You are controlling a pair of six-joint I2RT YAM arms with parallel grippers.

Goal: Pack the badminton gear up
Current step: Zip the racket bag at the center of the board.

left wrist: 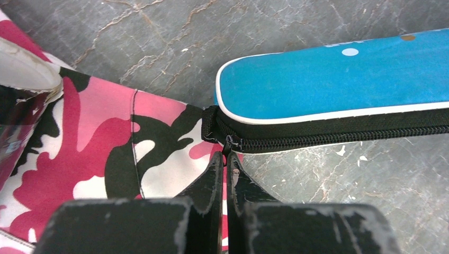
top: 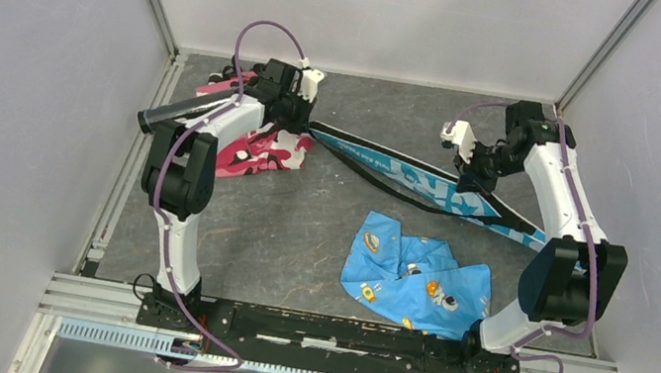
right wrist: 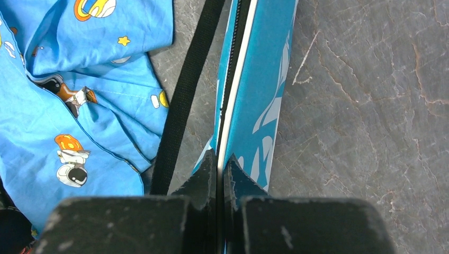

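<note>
The blue racquet-shaped cover [top: 409,174] lies across the back of the table, its narrow end [left wrist: 328,79] pointing left and its black zip [left wrist: 328,136] along the edge. My left gripper [top: 293,111] is shut on the zip pull [left wrist: 227,144] at that narrow end. My right gripper [top: 471,174] is shut on the cover's white-piped edge [right wrist: 233,106] near its wide end. A black tube [top: 180,111] lies under the left arm. The racquets and shuttlecocks are out of view.
A pink camouflage bag [top: 257,150] lies beside the cover's narrow end, also in the left wrist view [left wrist: 106,153]. A blue cartoon-print cloth [top: 417,278] lies in front of the cover, also in the right wrist view [right wrist: 69,95]. The cover's black strap [right wrist: 185,95] runs beside it.
</note>
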